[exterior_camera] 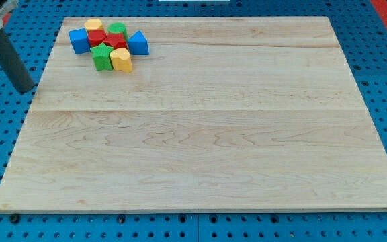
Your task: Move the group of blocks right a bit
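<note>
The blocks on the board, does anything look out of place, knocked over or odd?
Nothing stands out. The blocks sit in one tight cluster at the board's top-left corner: blue block, yellow block, green block, blue triangle, red blocks, green star, yellow heart. My tip is off the board, at the view's left.

My rod slants down from the view's top left corner, leaning rightward as it descends; my tip (pixel 27 89) is its lowest and rightmost end.

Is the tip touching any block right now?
No. My tip sits off the board's left edge, apart from the blue block.
</note>
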`<state>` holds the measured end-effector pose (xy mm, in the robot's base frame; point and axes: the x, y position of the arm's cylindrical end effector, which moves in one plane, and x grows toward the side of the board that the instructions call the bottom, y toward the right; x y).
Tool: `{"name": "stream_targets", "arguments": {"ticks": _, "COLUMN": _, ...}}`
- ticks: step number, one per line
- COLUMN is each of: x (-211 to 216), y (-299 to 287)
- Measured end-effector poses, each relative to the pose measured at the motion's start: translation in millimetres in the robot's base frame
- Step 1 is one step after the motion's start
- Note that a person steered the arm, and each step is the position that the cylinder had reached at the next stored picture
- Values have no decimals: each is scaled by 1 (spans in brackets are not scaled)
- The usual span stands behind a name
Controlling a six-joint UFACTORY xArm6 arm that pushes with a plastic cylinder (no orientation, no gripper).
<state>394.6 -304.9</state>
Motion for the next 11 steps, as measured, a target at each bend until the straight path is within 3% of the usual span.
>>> {"name": "stream_targets", "arguments": {"ticks": 8, "x": -39, "y": 0}}
{"name": "stream_targets", "arguments": {"ticks": 10, "x": -96, "y": 0}}
{"name": "stream_targets", "arguments": {"ticks": 11, "x": -125, "y": 36}}
